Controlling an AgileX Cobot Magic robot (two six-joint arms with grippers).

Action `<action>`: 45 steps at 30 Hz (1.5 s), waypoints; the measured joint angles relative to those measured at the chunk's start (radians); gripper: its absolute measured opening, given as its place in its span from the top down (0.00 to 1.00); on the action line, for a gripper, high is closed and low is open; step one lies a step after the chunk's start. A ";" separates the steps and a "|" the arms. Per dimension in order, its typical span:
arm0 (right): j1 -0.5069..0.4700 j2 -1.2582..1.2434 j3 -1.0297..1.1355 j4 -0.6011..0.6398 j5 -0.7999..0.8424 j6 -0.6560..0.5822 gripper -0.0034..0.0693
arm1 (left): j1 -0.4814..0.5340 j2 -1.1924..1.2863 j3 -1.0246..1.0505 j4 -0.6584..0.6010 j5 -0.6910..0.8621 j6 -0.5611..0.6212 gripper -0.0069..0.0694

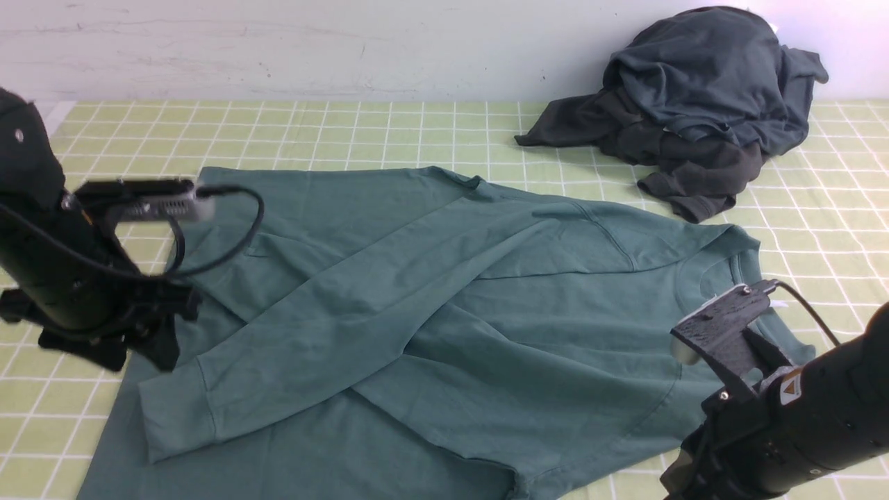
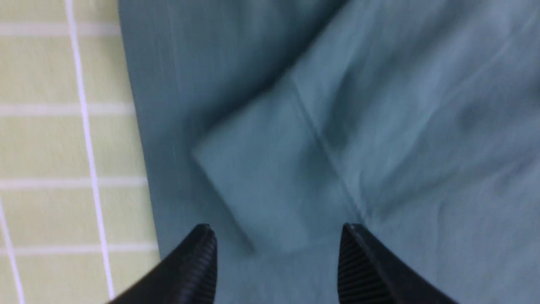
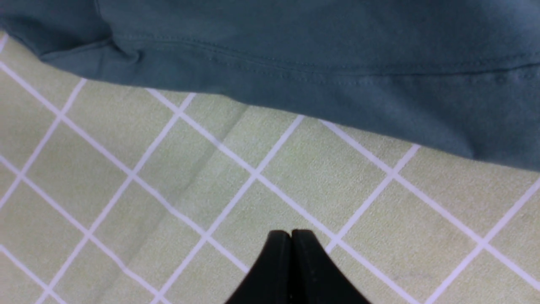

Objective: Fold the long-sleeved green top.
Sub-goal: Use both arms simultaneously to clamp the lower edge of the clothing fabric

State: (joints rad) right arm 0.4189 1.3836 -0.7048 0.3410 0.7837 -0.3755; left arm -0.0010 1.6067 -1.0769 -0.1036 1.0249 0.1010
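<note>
The green long-sleeved top (image 1: 486,312) lies spread on the checked cloth, neck to the right, with both sleeves folded across its body. One sleeve ends in a ribbed cuff (image 1: 173,417) near the front left. My left gripper (image 2: 277,230) hangs open just over that cuff (image 2: 253,181), with nothing between its fingers. The view there is blurred. My right gripper (image 3: 291,233) is shut and empty, above bare cloth just off the top's stitched edge (image 3: 295,80). In the front view the right arm (image 1: 785,410) sits at the lower right, by the shoulder.
A heap of dark charcoal and slate garments (image 1: 694,104) lies at the back right against the white wall. The yellow-green checked tablecloth (image 1: 347,132) covers the table. The left arm's cable (image 1: 243,229) loops over the top's left part.
</note>
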 joint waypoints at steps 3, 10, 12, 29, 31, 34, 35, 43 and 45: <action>0.000 0.000 0.000 -0.001 0.024 -0.014 0.97 | -0.043 -0.045 0.074 0.037 0.004 0.005 0.43; 0.000 -0.008 0.000 0.023 0.070 -0.044 0.97 | -0.281 -0.207 0.272 0.274 0.001 0.275 0.43; 0.000 -0.017 0.000 0.031 0.076 -0.047 0.97 | -0.306 -0.211 0.295 0.304 0.011 0.362 0.43; 0.000 -0.157 0.000 0.047 0.080 -0.066 0.97 | -0.329 -0.082 0.491 0.457 -0.251 0.569 0.61; 0.000 -0.157 0.000 0.048 0.079 -0.066 0.97 | -0.332 -0.085 0.504 0.460 -0.257 0.571 0.68; 0.000 -0.161 0.000 0.047 0.078 -0.071 0.97 | -0.335 -0.104 0.511 0.471 -0.260 0.567 0.83; 0.000 -0.163 0.000 0.047 0.078 -0.072 0.97 | -0.335 -0.111 0.510 0.481 -0.254 0.554 0.86; 0.000 -0.254 0.000 0.118 0.013 -0.220 0.97 | -0.335 -0.233 0.374 0.511 -0.138 0.229 0.90; 0.000 -0.266 0.000 0.133 -0.023 -0.266 0.97 | -0.335 -0.249 0.351 0.504 -0.124 0.159 0.90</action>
State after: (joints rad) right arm 0.4189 1.1177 -0.7048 0.4743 0.7609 -0.6417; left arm -0.3361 1.3572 -0.7262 0.3999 0.9010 0.2598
